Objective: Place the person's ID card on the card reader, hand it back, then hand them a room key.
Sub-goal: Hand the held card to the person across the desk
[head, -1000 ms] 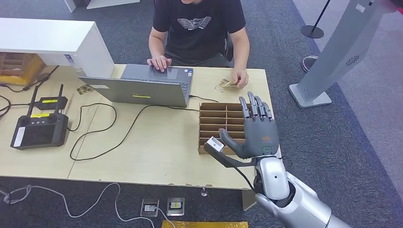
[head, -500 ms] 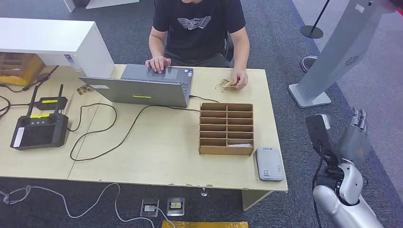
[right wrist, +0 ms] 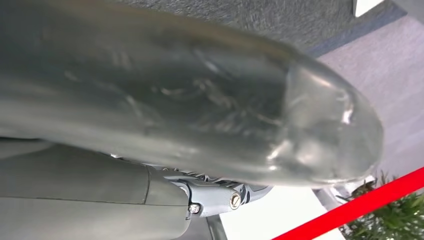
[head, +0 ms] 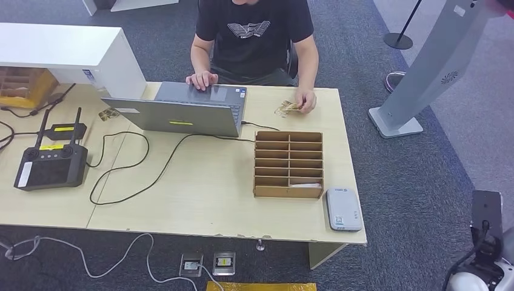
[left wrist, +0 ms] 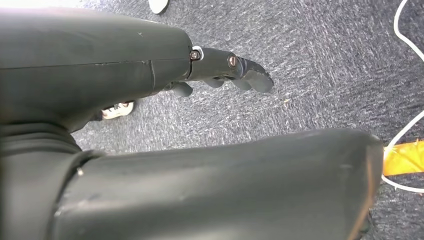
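Grey card reader (head: 343, 209), label unreadable

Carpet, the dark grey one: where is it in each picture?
Head view: the dark carpet lies all around the table.
Left wrist view: the carpet lies under the left hand.
Right wrist view: a strip beyond the right hand, meeting the paler floor.
Shared landmark: the yellow strip, in the head and left wrist views.

A grey laptop (head: 193, 109), a black remote controller (head: 51, 165) and loose black cable (head: 130, 167) lie on the desk (head: 206, 200)
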Robot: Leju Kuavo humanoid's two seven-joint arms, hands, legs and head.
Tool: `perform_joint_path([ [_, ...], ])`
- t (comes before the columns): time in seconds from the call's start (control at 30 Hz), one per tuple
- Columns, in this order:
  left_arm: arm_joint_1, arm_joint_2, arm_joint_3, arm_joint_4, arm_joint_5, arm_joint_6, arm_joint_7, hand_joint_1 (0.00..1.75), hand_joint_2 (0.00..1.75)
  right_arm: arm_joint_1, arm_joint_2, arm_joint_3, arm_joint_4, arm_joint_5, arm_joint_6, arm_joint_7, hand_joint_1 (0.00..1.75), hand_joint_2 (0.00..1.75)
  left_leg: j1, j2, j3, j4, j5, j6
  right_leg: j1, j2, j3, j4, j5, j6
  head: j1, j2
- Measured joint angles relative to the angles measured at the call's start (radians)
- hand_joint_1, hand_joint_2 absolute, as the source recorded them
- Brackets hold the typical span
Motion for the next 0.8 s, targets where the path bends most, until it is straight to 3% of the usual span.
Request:
perform_joint_path([
  [0.33, -0.004, 0.003, -0.014, 0.001, 0.024, -0.003, 0.0, 0.0, 0.0, 0.045, 0.098, -0.237, 0.083, -0.114, 0.0, -0.234, 0.0, 0.0, 0.0, 0.002, 0.0, 0.0, 0.0, 0.0, 0.0, 0.002, -0.001, 0.0, 0.0, 0.0, 0.0, 0.0],
  [0.47, -0.006, 0.003, -0.015, 0.001, 0.038, -0.003, 0.0, 0.0, 0.0, 0.026, 0.15, -0.379, 0.168, -0.089, -0.001, -0.43, 0.0, 0.0, 0.0, 0.002, 0.001, 0.0, 0.0, 0.0, 0.0, 0.002, -0.002, 0.0, 0.0, 0.0, 0.0, 0.0],
  [0.57, -0.005, 0.003, -0.016, 0.001, 0.054, -0.001, 0.0, 0.0, 0.0, 0.002, 0.197, -0.551, 0.315, -0.09, -0.001, -0.624, 0.0, 0.0, 0.0, 0.002, 0.001, 0.0, 0.0, 0.0, 0.0, 0.002, -0.002, 0.0, 0.0, 0.0, 0.0, 0.0],
  [0.63, -0.005, 0.002, -0.016, 0.001, 0.069, 0.017, 0.0, 0.0, 0.0, -0.005, 0.223, -0.659, 0.42, -0.094, -0.002, -0.712, 0.0, 0.0, 0.0, 0.003, 0.0, 0.0, 0.0, 0.0, 0.0, 0.003, -0.002, 0.0, 0.0, 0.0, 0.0, 0.0],
  [0.7, -0.005, -0.007, -0.015, 0.001, 0.087, 0.069, 0.0, 0.0, 0.0, -0.009, 0.246, -0.755, 0.512, -0.084, -0.002, -0.734, 0.0, 0.0, 0.0, 0.004, 0.0, 0.0, -0.001, -0.001, 0.0, 0.004, -0.003, 0.0, 0.0, 0.0, 0.0, 0.0],
  [0.8, -0.005, -0.029, -0.015, 0.002, 0.102, 0.149, 0.001, 0.0, 0.0, -0.02, 0.281, -0.895, 0.648, -0.027, -0.002, -0.667, 0.0, 0.0, 0.0, 0.006, 0.0, 0.0, -0.002, -0.001, 0.0, 0.006, -0.002, 0.0, 0.0, 0.0, 0.0, 0.0],
])
